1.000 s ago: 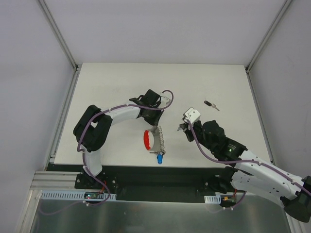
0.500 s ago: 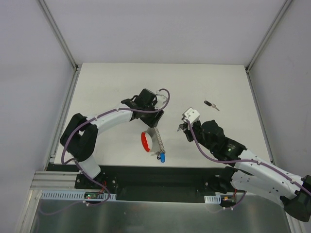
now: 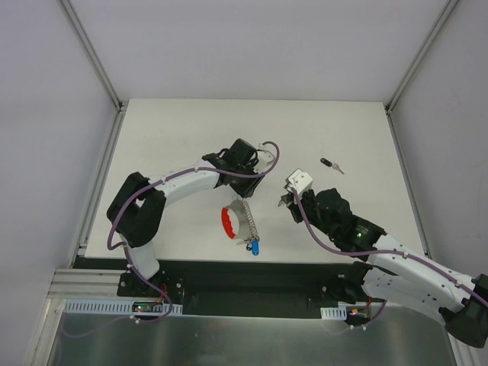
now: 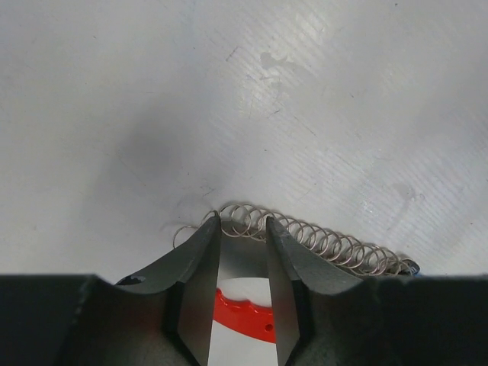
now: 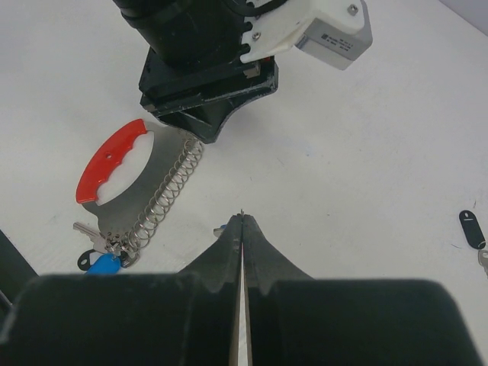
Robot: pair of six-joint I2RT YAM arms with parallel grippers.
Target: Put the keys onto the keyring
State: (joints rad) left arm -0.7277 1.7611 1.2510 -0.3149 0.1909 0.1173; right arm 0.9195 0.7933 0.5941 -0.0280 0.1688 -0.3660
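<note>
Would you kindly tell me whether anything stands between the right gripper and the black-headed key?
Nothing visible does. Only bare table shows between the shut right gripper and the black-headed key, which lies on its own farther out.

No lettering, label, brand, number or sign is showing clearly enough to read in any view: not on the keyring (image 3: 227, 222), the keys (image 3: 254, 247) lying just beside it, or the tabletop (image 3: 175, 130) around it.
</note>
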